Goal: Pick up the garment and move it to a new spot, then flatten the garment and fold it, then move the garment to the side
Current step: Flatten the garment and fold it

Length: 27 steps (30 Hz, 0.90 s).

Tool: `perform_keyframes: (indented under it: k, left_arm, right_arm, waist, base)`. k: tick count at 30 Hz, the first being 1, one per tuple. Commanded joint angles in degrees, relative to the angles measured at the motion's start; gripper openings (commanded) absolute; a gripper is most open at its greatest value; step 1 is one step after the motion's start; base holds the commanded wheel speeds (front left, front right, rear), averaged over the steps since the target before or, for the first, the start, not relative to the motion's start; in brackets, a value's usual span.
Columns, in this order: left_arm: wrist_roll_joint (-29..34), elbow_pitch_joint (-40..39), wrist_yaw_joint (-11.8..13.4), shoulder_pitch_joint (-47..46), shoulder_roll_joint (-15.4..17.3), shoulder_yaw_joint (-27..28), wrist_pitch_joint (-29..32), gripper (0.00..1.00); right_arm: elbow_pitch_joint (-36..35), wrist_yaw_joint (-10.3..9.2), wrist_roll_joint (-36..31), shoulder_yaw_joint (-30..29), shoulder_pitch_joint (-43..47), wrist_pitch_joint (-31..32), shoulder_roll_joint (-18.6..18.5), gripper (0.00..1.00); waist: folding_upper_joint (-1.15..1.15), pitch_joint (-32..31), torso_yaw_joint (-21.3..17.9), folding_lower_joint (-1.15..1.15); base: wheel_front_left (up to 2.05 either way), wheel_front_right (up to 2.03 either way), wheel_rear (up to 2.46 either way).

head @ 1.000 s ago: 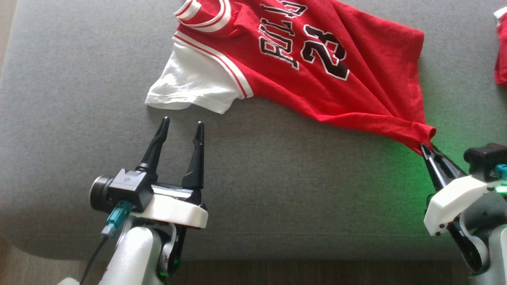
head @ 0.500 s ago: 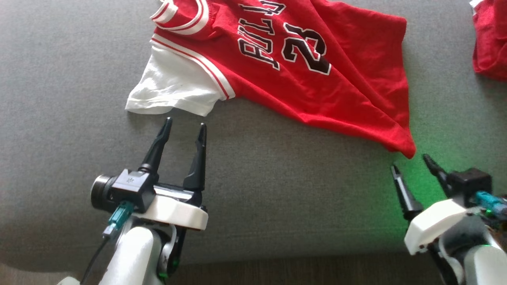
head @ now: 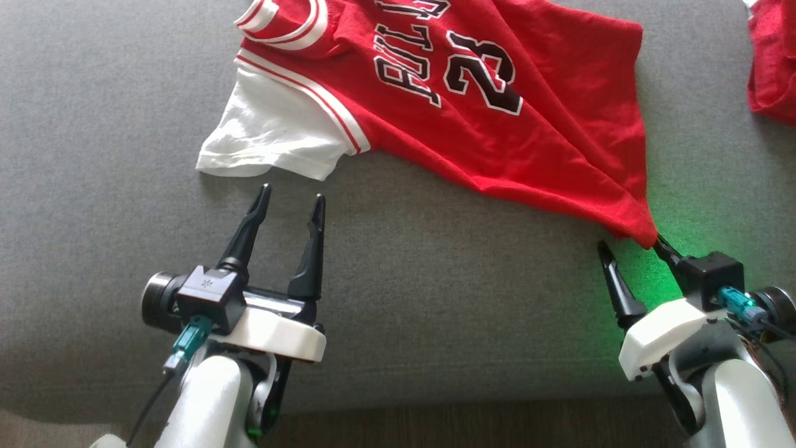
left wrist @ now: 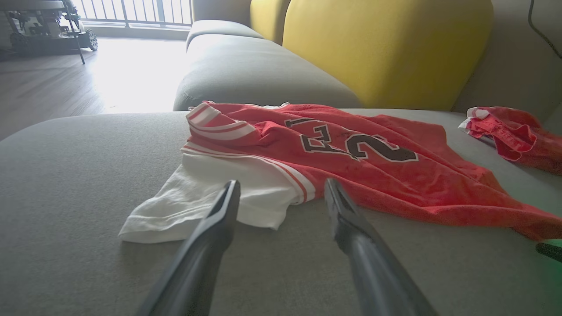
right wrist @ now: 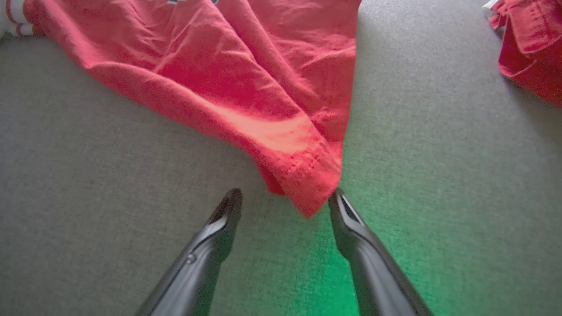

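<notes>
Limp red jersey on grey cushion, likely best pinched at its front-edge hem corner; left gripper and right gripper fingers apart.

Fig.: we see the garment lying on the seat cushion, w/ its sleeve at left, just beyond the left gripper. Its near-right hem corner sits btwn the right gripper's fingers. A second garment lies well apart, far right. A back cushion stands behind both.
</notes>
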Motion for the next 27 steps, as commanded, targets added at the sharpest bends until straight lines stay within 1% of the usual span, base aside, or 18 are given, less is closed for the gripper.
perform_keyframes:
  k: [1, 2, 3, 5, 13, 19, 23, 25, 27]
  left_arm:
    - [0.7, -1.62, 0.08, -1.23, 0.15, 2.26, -0.29, 1.0]
    - [0.72, -1.65, 0.12, -1.13, 0.15, 2.31, -0.29, 1.0]
    - [0.73, -1.67, 0.16, -1.03, 0.15, 2.35, -0.29, 1.0]
    - [0.75, -1.74, 0.23, -0.86, 0.15, 2.41, -0.29, 1.0]
    - [0.84, -1.65, 0.29, -0.97, 0.15, 2.67, -0.29, 1.0]
    - [0.95, -0.26, -0.28, -1.68, 0.15, 3.25, -0.29, 1.0]
    - [0.77, 5.07, -0.81, -3.74, 0.92, 4.93, -0.29, 1.0]
    - [1.28, 9.19, -0.11, -5.7, 1.81, 6.04, -0.29, 1.0]
    - [1.2, 12.54, 1.31, -8.18, 2.32, 7.87, -0.29, 1.0]
  right_arm:
    - [-1.17, -0.02, -0.58, 1.18, -0.99, -1.16, 0.19, 0.84]
    - [-0.99, -0.02, -0.73, 1.26, -1.13, -1.4, 0.24, 0.69]
    - [-0.89, -0.02, -0.83, 1.34, -1.2, -1.58, 0.3, 0.45]
    - [-0.94, -0.02, -1.02, 1.59, -1.19, -1.81, 0.36, 0.0]
    - [-3.7, -0.02, -1.31, 2.1, -0.56, -1.59, 0.38, 0.0]
    - [-8.31, -0.02, -1.05, 1.7, 1.0, -0.5, 0.34, 0.0]
    - [-10.97, -0.02, -0.93, 1.48, 1.21, 0.44, 0.41, 0.0]
    - [-11.36, -0.02, -0.86, 1.66, 1.07, 0.7, 0.45, 0.0]
    - [-11.44, -0.02, -0.66, 1.94, 0.8, 0.7, 0.5, 0.0]
  waist:
    - [0.0, -0.11, 0.2, 0.0]
    - [0.0, -0.15, 0.26, 0.0]
    - [0.0, -0.17, 0.29, 0.0]
    - [0.0, -0.15, 0.25, 0.0]
    - [0.0, 0.47, -0.84, 0.0]
    - [0.0, 1.36, -1.83, 0.0]
    - [0.0, 2.87, -2.63, 0.0]
    - [0.0, 3.7, -2.94, 0.0]
    - [0.0, 4.5, -3.25, 0.0]
  base:
    - [0.0, 0.0, 0.0]
    - [0.0, 0.0, 0.0]
    - [0.0, 0.0, 0.0]
    - [0.0, 0.0, 0.0]
    - [0.0, 0.0, 0.0]
    - [0.0, 0.0, 0.0]
    - [0.0, 0.0, 0.0]
    - [0.0, 0.0, 0.0]
    - [0.0, 0.0, 0.0]
